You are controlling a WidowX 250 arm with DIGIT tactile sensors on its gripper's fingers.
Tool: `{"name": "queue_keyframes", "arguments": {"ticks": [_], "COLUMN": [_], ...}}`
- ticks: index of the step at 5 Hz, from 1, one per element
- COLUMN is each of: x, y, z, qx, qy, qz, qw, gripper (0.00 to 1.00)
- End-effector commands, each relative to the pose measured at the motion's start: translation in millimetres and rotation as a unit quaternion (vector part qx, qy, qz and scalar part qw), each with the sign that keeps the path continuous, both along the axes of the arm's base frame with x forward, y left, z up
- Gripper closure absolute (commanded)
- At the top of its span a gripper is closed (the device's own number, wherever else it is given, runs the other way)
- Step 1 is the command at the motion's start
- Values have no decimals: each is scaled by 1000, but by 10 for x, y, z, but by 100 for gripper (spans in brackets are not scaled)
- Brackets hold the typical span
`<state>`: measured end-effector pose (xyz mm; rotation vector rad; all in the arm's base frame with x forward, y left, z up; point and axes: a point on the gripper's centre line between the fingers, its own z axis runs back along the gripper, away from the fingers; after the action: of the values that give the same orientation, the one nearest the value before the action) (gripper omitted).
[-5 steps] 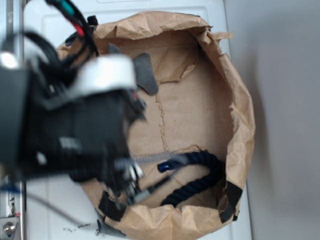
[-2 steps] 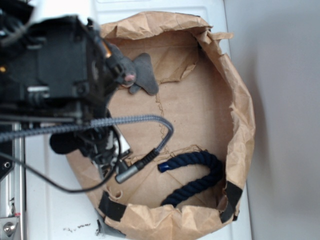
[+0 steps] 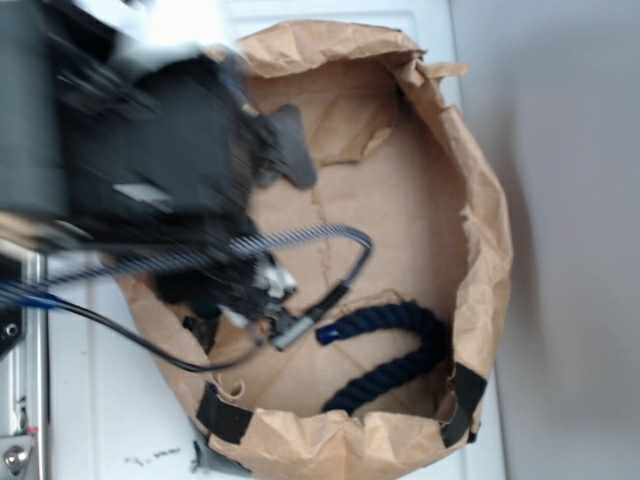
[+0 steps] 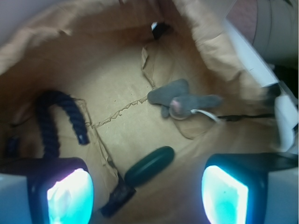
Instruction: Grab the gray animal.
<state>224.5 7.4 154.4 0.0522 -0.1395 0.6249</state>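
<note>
The brown paper bag (image 3: 480,200), its rim rolled down, lies opened on a white surface (image 3: 130,420); everything of interest rests on its creased floor. In the exterior view the robot arm (image 3: 140,170) blurs across the bag's left half and hides most of what lies beneath it. A navy rope (image 3: 400,345) curls near the bag's lower wall, well apart from the target. In the wrist view a dark green oval object (image 4: 149,165) lies on the floor between the two fingertip pads (image 4: 70,196). The gray animal (image 4: 182,99) lies flat farther in, beside the far wall, pink nose up, with a white string loop (image 4: 205,114) trailing from it.

The hand (image 4: 147,193) is spread wide and holds nothing; both pads are bare and lit. The toy is untouched and clear of both fingers. By these views, the approach is only partly made: the hand must yet be brought over the toy, lowered and clenched, without taking the green object nearer to it instead.
</note>
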Motion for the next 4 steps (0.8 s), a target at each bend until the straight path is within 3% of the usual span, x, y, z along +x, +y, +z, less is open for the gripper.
{"name": "queue_keyframes", "arguments": {"ticks": [1,2,3,4], "x": [514,550,507,302], "y": [341,574,725,723], "z": [-190,-248,-355,-424], "qx": [7,-14,-30,-32], "qy": [10,-14,-19,-53], "qz": [116,141,150,228], "qw": [993,990,988,972], "gripper": [0,0,0,0]}}
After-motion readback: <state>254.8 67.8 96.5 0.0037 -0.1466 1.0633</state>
